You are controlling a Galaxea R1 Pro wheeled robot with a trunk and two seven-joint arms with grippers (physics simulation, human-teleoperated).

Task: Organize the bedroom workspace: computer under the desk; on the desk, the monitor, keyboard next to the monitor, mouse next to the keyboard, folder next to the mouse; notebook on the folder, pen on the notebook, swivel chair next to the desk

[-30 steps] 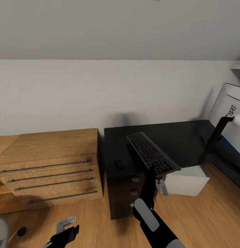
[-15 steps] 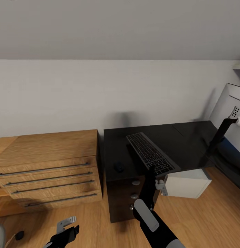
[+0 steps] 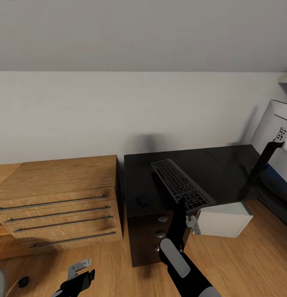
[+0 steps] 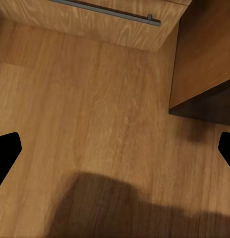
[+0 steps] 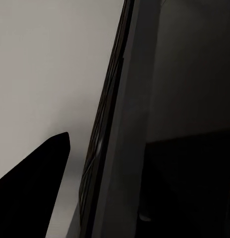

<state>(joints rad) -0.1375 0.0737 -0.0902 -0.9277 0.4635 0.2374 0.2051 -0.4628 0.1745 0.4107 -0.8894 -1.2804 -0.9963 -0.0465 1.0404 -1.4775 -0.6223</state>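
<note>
A: Head view first. What are you seeing?

B: I'm holding the keyboard (image 3: pixel 182 184) in the right gripper (image 3: pixel 183 204), clamped on its near end. The board is hanging tilted over the desk (image 3: pixel 226 165), its far end reaching toward the wall. The mouse (image 3: pixel 141 200) is sitting on the desk near the front edge, to the left of the keyboard and apart from it. The computer (image 3: pixel 223 220) is standing on the floor under the desk, right of the drawer unit (image 3: pixel 154 237). The monitor (image 3: pixel 272 134) is at the far right edge with its black foot (image 3: pixel 261 163) on the desk.

A: And the left gripper?

B: The left gripper (image 3: pixel 79 268) is hanging low over the wood floor (image 4: pixel 95 124) with its fingers spread and nothing in them. The left wrist view is giving me the floor and the cabinet's (image 3: pixel 57 194) bottom drawer. The right wrist view is looking along the keyboard's edge (image 5: pixel 112 139), close up.

A: Any change from half a second ago?

B: Nothing is moving; the keyboard and both arms are staying put.
</note>
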